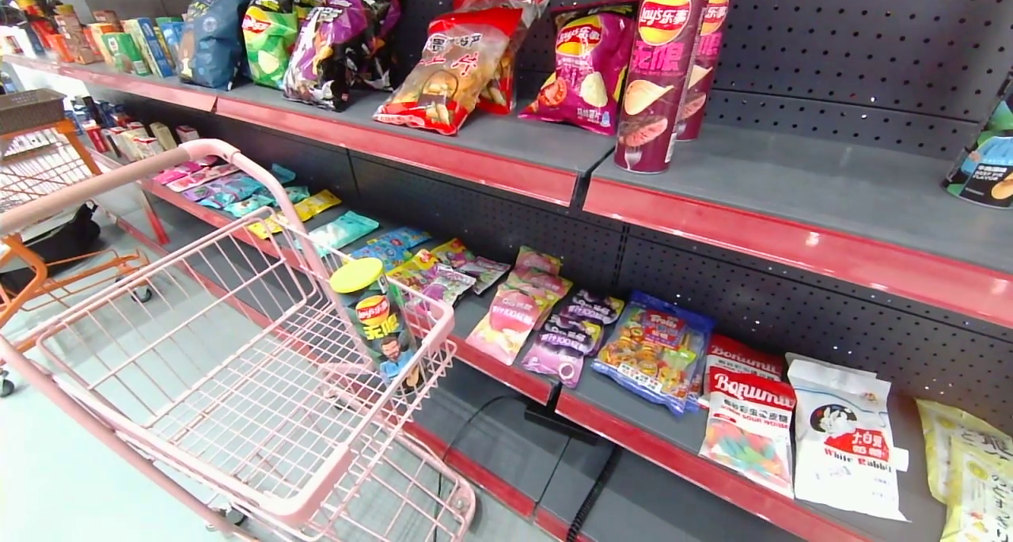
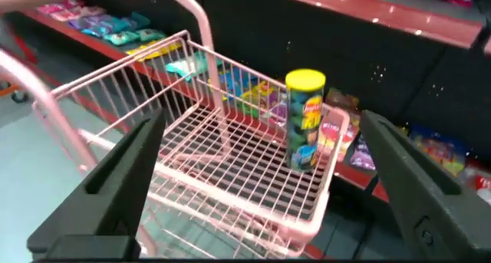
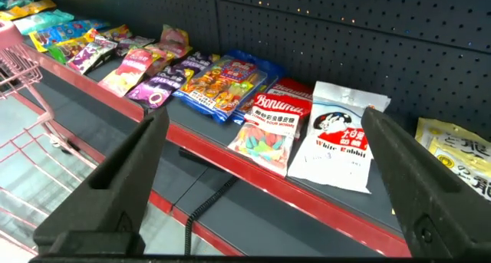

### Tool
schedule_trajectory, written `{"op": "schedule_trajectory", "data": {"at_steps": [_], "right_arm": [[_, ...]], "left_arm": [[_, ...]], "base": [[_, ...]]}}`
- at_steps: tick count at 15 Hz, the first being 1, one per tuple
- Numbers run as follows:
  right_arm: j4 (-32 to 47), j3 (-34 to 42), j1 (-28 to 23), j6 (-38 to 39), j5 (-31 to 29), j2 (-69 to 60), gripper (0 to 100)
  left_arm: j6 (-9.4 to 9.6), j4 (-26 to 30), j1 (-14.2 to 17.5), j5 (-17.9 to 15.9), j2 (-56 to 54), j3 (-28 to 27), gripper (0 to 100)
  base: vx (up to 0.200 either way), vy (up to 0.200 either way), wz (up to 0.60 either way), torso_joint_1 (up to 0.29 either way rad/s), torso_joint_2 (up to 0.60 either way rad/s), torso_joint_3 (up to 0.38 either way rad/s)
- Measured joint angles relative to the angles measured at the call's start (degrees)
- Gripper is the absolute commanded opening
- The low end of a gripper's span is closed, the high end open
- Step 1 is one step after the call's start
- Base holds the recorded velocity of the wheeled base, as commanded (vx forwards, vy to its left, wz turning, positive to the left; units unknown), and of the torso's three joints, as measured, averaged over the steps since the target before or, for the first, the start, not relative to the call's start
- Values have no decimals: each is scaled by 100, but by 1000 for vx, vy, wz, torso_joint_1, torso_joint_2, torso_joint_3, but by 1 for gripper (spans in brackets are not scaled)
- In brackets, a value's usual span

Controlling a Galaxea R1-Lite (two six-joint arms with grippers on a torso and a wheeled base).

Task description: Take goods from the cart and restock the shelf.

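A pink wire cart (image 1: 237, 352) stands before the shelf, and one dark chip can with a yellow lid (image 1: 378, 324) stands upright in its far right corner. In the left wrist view my left gripper (image 2: 261, 190) hangs open above the cart (image 2: 230, 152), with the can (image 2: 304, 119) ahead between its fingers but well apart from them. My right gripper (image 3: 261, 182) is open over the lower shelf's red front edge (image 3: 307, 198), nothing in it. Two tall magenta chip cans (image 1: 669, 67) stand on the upper shelf (image 1: 791, 186).
Chip bags (image 1: 451, 67) line the upper shelf to the left of the cans; bare grey shelf lies to their right. Candy packets (image 1: 657, 348) and a white candy bag (image 3: 341, 136) lie on the lower shelf. An orange cart (image 1: 47, 210) stands at far left. A black cable (image 1: 593, 479) hangs below.
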Motion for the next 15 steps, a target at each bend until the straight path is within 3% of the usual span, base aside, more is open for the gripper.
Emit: {"op": "schedule_trajectory", "data": {"at_steps": [3,6,8,11,13,15], "right_arm": [[0,0,2,4,0,0,100],[0,0,-2,13,2,0,100],[-2,0,-2,13,2,0,100],[0,0,-2,6,4,0,100],[0,0,-2,0,4,0,100],[0,0,-2,-2,6,0,100]], "left_arm": [[-85,-1513,-20,-278,2293,-266,100],[205,-3457,-2,-929,4489,-11,100],[402,-4385,-15,-1367,5654,151,100],[617,-5474,-74,-1835,6974,258,100],[702,-6137,-110,-1966,7654,212,100],[730,-6457,-188,-2013,8176,-11,100]], "base": [[0,0,0,0,0,0],[0,0,0,0,0,0],[0,0,0,0,0,0],[0,0,0,0,0,0],[0,0,0,0,0,0],[0,0,0,0,0,0]]}}
